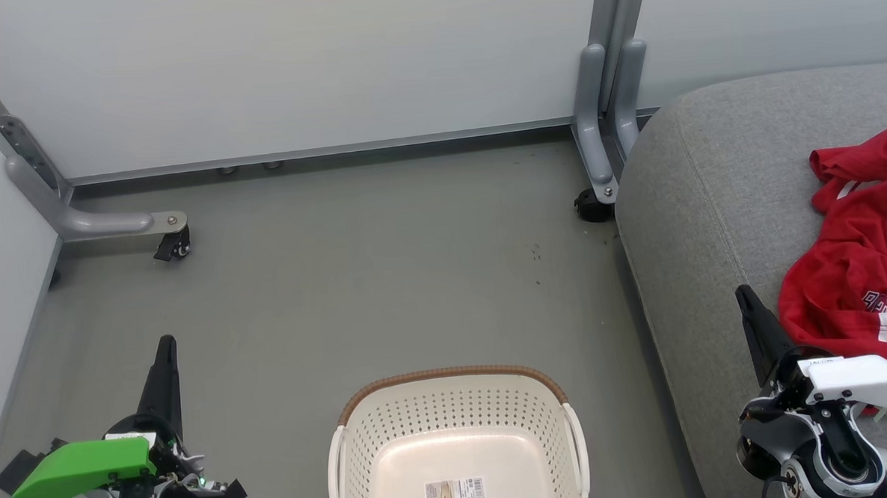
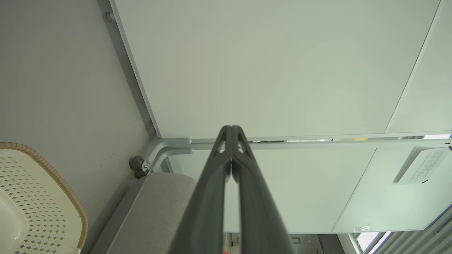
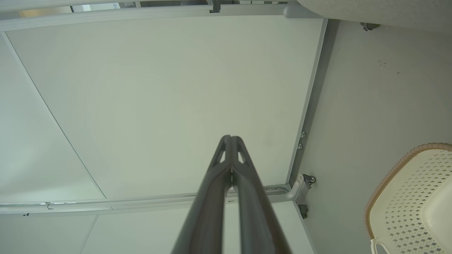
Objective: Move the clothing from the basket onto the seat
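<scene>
We see the clothing (image 1: 859,261) crumpled on the seat (image 1: 696,215) at the frame's right, the basket (image 1: 449,373) at bottom centre. The left gripper (image 1: 167,345) and the right gripper (image 1: 742,291) both have their jaws pressed together.

The head view looks steeply down on the floor (image 1: 386,296) from above, basket (image 1: 449,371) close at its bottom edge. Both wrist views sit low, facing the panels (image 2: 268,70); all three share basket and floor
</scene>
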